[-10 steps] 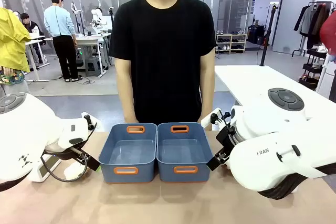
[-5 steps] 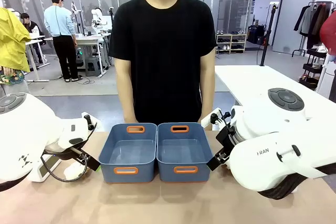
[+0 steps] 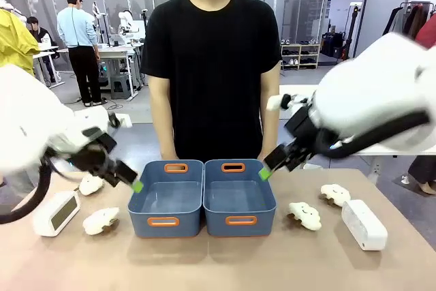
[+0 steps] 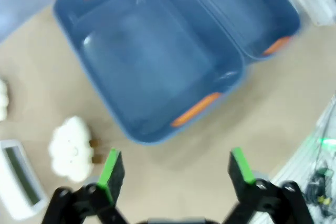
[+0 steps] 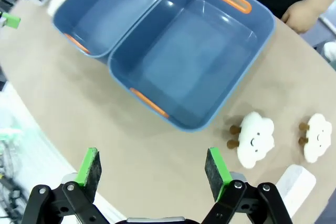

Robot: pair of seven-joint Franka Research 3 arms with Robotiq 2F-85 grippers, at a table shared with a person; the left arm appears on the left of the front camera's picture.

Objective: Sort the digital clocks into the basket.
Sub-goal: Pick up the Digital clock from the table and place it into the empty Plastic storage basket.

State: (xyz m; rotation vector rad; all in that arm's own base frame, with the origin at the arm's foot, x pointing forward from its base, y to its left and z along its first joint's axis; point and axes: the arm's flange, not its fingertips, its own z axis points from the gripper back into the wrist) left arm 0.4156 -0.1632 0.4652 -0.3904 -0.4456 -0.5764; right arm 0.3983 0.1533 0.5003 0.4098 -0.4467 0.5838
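Clocks: one [image 3: 56, 212] at left end of counter [image 3: 218, 264], beside plush [image 3: 101, 220]; other [image 3: 363, 223] at right end, beside two plushes.
Baskets [image 3: 139, 217]: pair side by side mid-counter, both empty.
Left end effector [image 4: 176, 167], right end effector [image 5: 153, 166]: spread wide, holding nothing, hovering either side of baskets.
Judgement: clock shells rigid, light, smooth, likely slippery. Pinch across narrow flat sides, clear of display.

Blue baskets [image 3: 187, 227], orange handle slots [image 3: 163, 221]; white clocks [image 3: 57, 212]; cream plush clouds [image 3: 304, 215].
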